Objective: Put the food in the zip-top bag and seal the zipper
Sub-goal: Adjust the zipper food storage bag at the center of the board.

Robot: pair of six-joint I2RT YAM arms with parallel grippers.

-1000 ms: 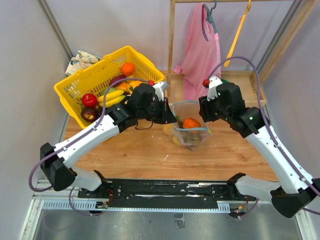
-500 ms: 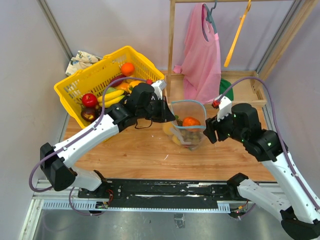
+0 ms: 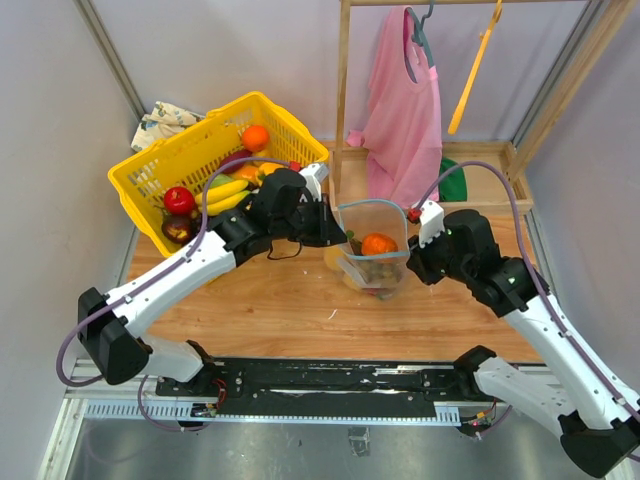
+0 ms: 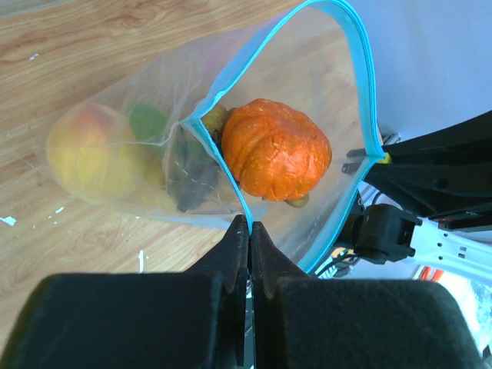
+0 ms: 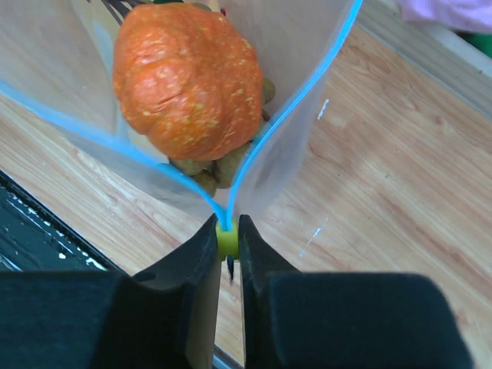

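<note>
The clear zip-top bag [image 3: 372, 262] hangs open between my two grippers above the wooden table. Food lies inside it: an orange round fruit [image 4: 275, 147], a yellow one [image 4: 88, 150] and brownish grapes [image 5: 207, 173] underneath. My left gripper [image 4: 250, 225] is shut on the light blue zipper [image 4: 365, 84] at the bag's left end. At the bag's right end, my right gripper [image 5: 227, 231] is shut on the small yellow-green slider [image 5: 227, 240] where the two zipper strips meet. In the top view the left gripper [image 3: 340, 238] and right gripper [image 3: 408, 262] flank the bag mouth.
A yellow basket [image 3: 165, 165] with more toy fruit stands at the back left, close behind my left arm. A wooden rack with a pink garment [image 3: 400, 110] rises behind the bag. A crumpled cloth [image 3: 165, 122] lies behind the basket.
My right arm pulled back from the bag's right side, came in again lower and closed on the slider. The left gripper kept its hold on the zipper edge.
</note>
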